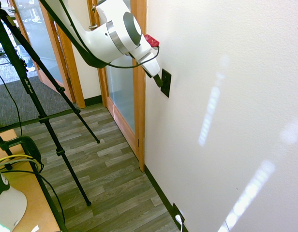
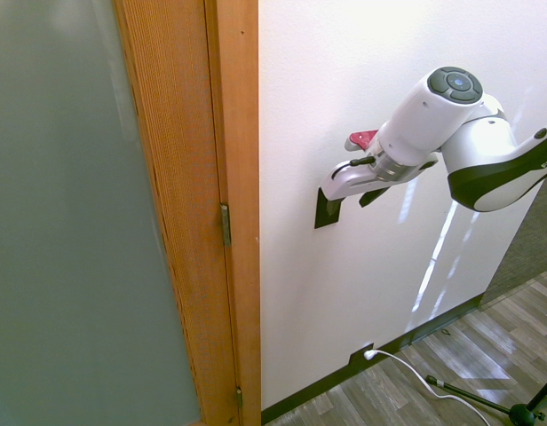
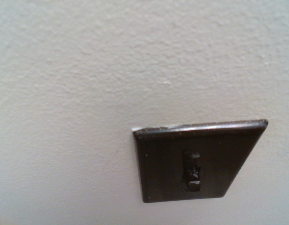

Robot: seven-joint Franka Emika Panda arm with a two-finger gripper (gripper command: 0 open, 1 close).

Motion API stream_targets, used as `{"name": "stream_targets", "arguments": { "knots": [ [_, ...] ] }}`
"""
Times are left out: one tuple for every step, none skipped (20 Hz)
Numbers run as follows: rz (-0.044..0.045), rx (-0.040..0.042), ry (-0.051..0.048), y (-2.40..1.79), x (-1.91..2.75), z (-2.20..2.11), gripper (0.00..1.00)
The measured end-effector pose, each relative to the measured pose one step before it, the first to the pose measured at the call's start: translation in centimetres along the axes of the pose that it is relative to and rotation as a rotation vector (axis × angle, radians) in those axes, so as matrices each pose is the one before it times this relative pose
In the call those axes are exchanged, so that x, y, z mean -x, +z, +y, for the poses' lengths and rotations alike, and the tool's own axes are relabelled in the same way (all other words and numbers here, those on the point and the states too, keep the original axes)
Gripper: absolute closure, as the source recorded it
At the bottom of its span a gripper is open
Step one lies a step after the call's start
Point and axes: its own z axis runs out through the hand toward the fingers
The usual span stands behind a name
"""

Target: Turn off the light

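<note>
In the second exterior view, the gripper (image 2: pixel 352 202) is positioned with fingers apart beside the black switch plate (image 2: pixel 327 209) on the wall (image 2: pixel 296 293), right of the door frame (image 2: pixel 244 266), presumably to reach its toggle (image 3: pixel 192 172).

The Franka arm (image 2: pixel 424 120) is glossy white with rounded, tube-like segments and black curved trim. A dark grey oval pad (image 2: pixel 455 83) with round buttons caps one segment. Near the wrist come a silvery metallic collar (image 2: pixel 391 169), a small red block (image 1: pixel 151 41) and a thin black cable (image 1: pixel 125 66). Pale lettering marks the black trim.
</note>
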Motion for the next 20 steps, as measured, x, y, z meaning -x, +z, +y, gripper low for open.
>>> {"name": "stream_targets", "arguments": {
  "knots": [
    [0.00188,0.00003,0.00050,0.245,0.027,-0.063,1.00],
    [0.00450,-0.00206,0.00084,0.203,-0.068,-0.120,1.00],
    [0.00513,-0.00307,0.00133,0.115,-0.105,-0.099,1.00],
    [0.00586,-0.00395,0.00278,0.066,-0.134,-0.073,1.00],
    [0.00487,-0.00388,0.00400,0.073,-0.166,-0.064,1.00],
    [0.00380,-0.00381,0.00297,0.058,-0.135,-0.059,1.00],
    [0.00200,-0.00291,0.00394,0.075,-0.096,-0.035,1.00],
    [0.00116,-0.00368,0.00287,0.141,-0.058,-0.051,1.00],
    [-0.00034,-0.00365,0.00565,0.190,-0.032,-0.039,1.00],
    [0.00067,-0.00224,0.00213,0.251,-0.005,0.015,1.00],
    [0.00022,0.00037,0.00311,0.338,0.013,0.038,1.00],
    [0.00008,0.00108,0.00214,0.299,0.039,0.051,1.00],
    [-0.00113,-0.00029,0.00250,0.274,0.069,0.011,1.00],
    [-0.00141,0.00002,0.00202,0.220,0.062,0.010,1.00],
    [-0.00037,-0.00136,0.00133,0.132,0.007,-0.024,1.00],
    [0.00126,-0.00297,0.00109,0.051,-0.043,-0.107,1.00],
    [0.00248,-0.00411,0.00008,-0.028,-0.073,-0.129,1.00],
    [0.00125,-0.00513,0.00060,-0.073,-0.047,-0.165,1.00],
    [0.00066,-0.00473,0.00217,-0.079,-0.007,-0.179,1.00],
    [0.00044,-0.00313,0.00269,-0.056,-0.004,-0.130,1.00]
  ]
}}
